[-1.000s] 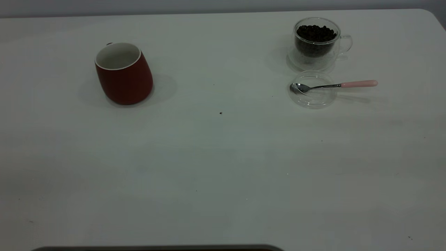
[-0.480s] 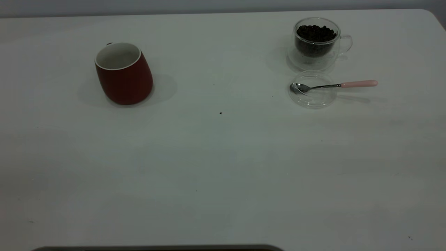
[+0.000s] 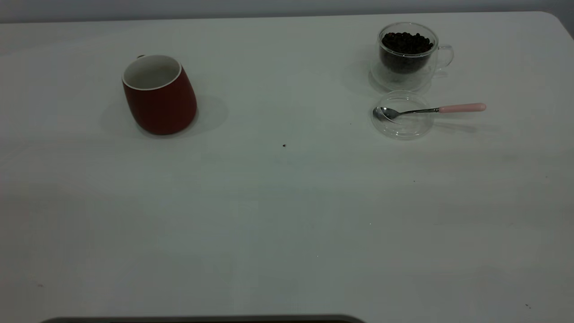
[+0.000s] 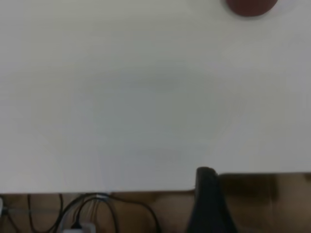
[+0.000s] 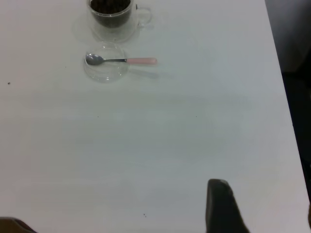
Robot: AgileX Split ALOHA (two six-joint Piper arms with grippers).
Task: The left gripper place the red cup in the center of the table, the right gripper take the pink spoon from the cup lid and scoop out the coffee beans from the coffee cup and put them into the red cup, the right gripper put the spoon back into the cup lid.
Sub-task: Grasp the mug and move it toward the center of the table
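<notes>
table [image 3: 287,215]: white, matte | wall [image 3: 269,6]: grey | cables [image 4: 87,211]: below edge

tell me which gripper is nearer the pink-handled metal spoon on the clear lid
Right. The right gripper is back near the table's front edge with the pink-handled metal spoon ahead of it. The left gripper sits off the table's front-left edge, farther away.
</notes>
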